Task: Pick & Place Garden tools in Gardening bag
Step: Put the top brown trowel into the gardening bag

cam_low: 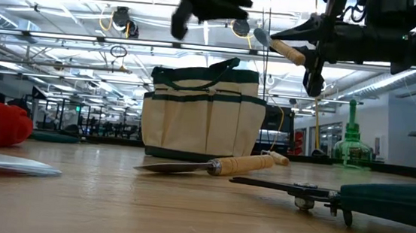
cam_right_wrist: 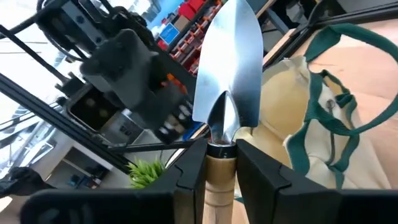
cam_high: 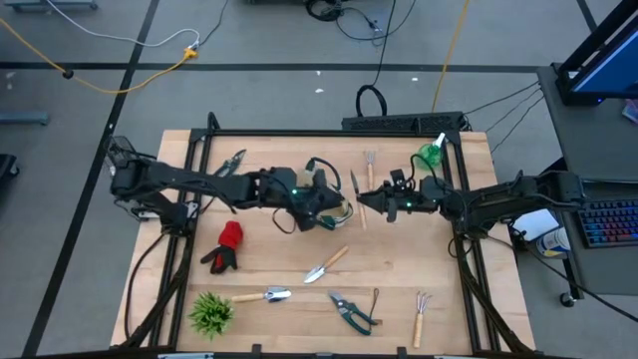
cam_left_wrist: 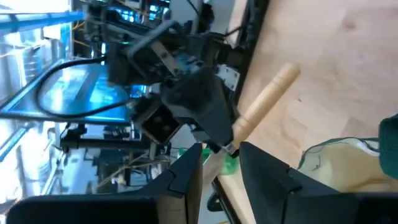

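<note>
Though edge-on overhead, trowel blade [cam_right_wrist: 229, 68] shows.

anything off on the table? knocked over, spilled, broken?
Nothing stands out. The gardening bag stands upright mid-table, and the loose tools lie flat around it. The right gripper holds a trowel by its wooden handle beside the bag; the left gripper is open over the bag.

Trowels: you have three on show, the raised trowel [cam_high: 357, 189], the mid-table trowel [cam_high: 326, 264] and the silver trowel [cam_high: 264, 296].
Forks: two, the back fork [cam_high: 370, 160] and the front fork [cam_high: 421, 317].
Pruners: two pairs, the back pruners [cam_high: 231, 163] and the front pruners [cam_high: 351, 311].
Glove [cam_high: 227, 246]: one, red and black.
Spray bottle [cam_high: 431, 152]: one, green.
Gardening bag [cam_high: 324, 204]: one.
Tuft plant [cam_high: 210, 312]: one.
</note>
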